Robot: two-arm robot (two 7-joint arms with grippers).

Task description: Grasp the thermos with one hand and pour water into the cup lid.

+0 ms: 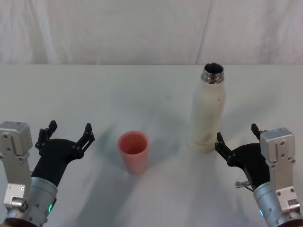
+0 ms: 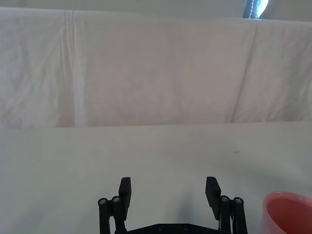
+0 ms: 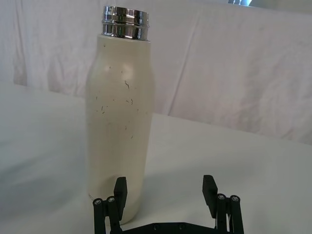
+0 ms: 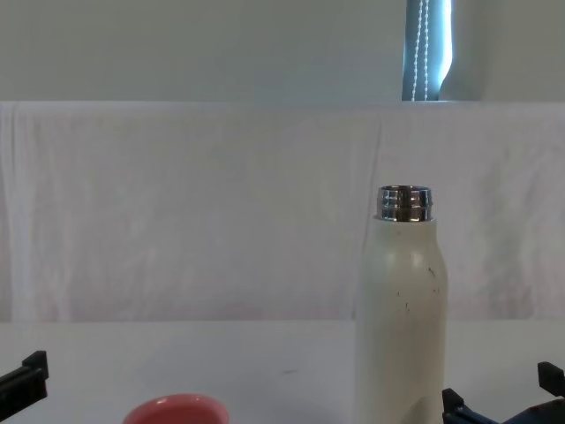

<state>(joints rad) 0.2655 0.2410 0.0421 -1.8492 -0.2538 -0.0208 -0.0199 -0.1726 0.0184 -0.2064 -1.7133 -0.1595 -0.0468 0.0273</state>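
- Tall cream-white speckled thermos point(image 1: 209, 111) with open steel neck stands upright at two o'clock on the white tabletop point(image 1: 94, 94).
- Coral-pink cup lid point(image 1: 133, 151) sits centre, mouth up, ready for pouring.
- Right gripper point(image 1: 235, 146), jaws apart, waits beside the thermos base.
- Left gripper point(image 1: 66, 135), jaws apart, idles at eight o'clock.

The left gripper point(image 1: 67, 133) sits low at the robot's left, fingers spread wide — wrist angled forward and inward. The right gripper point(image 1: 236, 137) mirrors it on the right, also spread open — both arms low.
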